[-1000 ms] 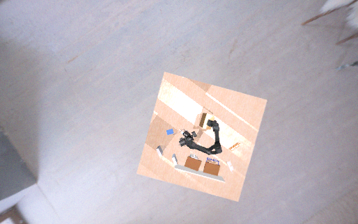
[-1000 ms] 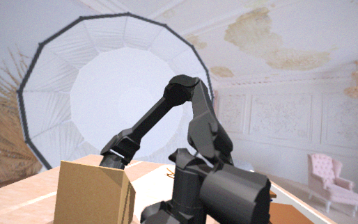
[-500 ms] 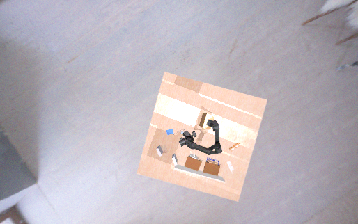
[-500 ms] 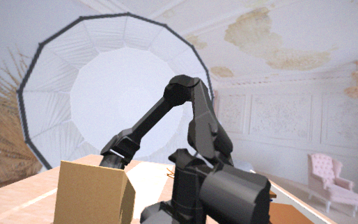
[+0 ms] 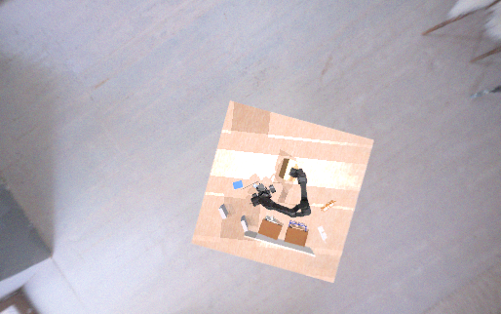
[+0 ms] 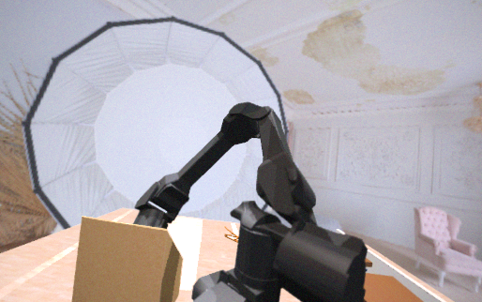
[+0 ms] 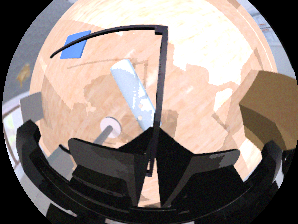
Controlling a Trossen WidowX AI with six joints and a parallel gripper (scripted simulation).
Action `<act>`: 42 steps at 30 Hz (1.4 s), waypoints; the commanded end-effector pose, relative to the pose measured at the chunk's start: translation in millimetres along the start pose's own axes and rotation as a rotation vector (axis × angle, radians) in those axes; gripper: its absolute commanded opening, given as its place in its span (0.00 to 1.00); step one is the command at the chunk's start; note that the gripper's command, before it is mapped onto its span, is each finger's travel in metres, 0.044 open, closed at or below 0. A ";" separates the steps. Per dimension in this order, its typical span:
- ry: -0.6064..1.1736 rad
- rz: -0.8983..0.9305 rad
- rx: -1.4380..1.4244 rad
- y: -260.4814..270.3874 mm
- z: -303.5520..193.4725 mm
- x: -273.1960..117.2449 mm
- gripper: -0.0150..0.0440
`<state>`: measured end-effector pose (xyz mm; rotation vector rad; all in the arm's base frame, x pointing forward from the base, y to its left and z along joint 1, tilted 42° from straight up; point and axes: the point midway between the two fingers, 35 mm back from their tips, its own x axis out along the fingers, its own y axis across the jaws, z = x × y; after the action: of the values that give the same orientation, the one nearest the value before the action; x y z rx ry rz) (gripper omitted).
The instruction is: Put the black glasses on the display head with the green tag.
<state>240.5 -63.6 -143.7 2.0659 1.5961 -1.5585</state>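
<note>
The black glasses (image 7: 159, 90) hang in my gripper (image 7: 154, 131). In the wrist view their front is seen edge-on, with one long temple reaching out to the upper left. The other temple is mostly hidden, with only a dark tip showing by the left finger. My gripper is shut on the glasses and holds them above the table. In the top view the arm's end is left of the table's middle. In the exterior view the arm's own body hides the gripper and glasses. I cannot make out either display head or the green tag.
A blue card (image 5: 237, 184) (image 7: 75, 45) lies beyond the glasses. A pale cylinder (image 7: 131, 90) and a round disc with a grey rod (image 7: 111, 126) are below. A cardboard box (image 6: 122, 263) (image 7: 270, 95) stands to one side. Orange glasses (image 5: 327, 205) and brown blocks (image 5: 270, 228) (image 5: 296, 236) are elsewhere.
</note>
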 end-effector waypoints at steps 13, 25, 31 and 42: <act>0.002 0.014 -0.021 1.3 -6.3 -62.2 0.25; -0.008 0.019 -0.463 -3.1 -29.8 -64.9 0.25; -0.014 0.020 -0.707 -6.3 -42.7 -65.9 0.25; -0.023 0.020 -1.154 -13.7 -66.1 -67.2 0.25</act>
<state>273.9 -65.1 -63.3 1.4241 1.7948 -0.4804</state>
